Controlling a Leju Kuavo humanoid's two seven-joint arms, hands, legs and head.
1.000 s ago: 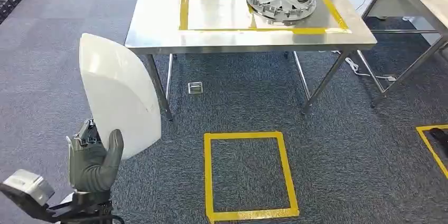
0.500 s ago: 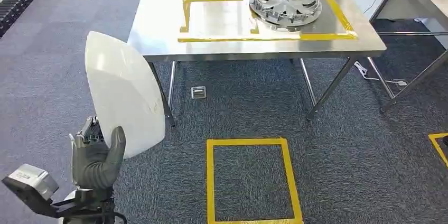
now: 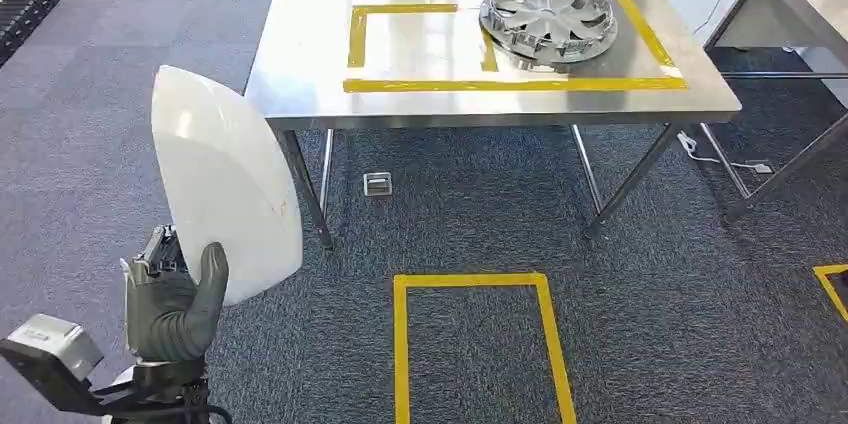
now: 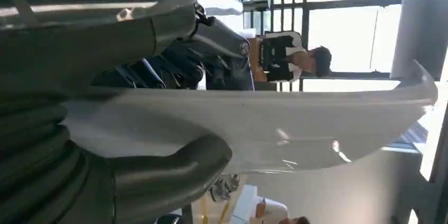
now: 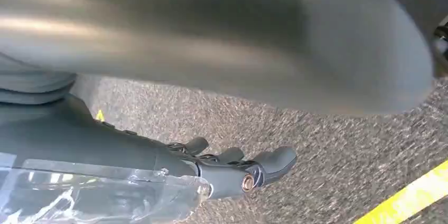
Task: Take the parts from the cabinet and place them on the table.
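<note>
A steel table [image 3: 300, 64] stood ahead, marked with yellow tape, and a hubcap [image 3: 548, 10] lay in its right taped bay. A taped square [image 3: 480, 344] was seen on the carpet before it, with a small metal piece [image 3: 377, 183] under the table edge. Against the earlier frame, the table sat lower in view, the camera having moved. The white panel [image 3: 222, 184] was gripped at its lower end by the left hand [image 3: 170, 309], its long axis upright, tip up. The right hand [image 5: 232, 168] appeared to hold a large smooth grey part, fingers extended along it, though blur left this uncertain.
</note>
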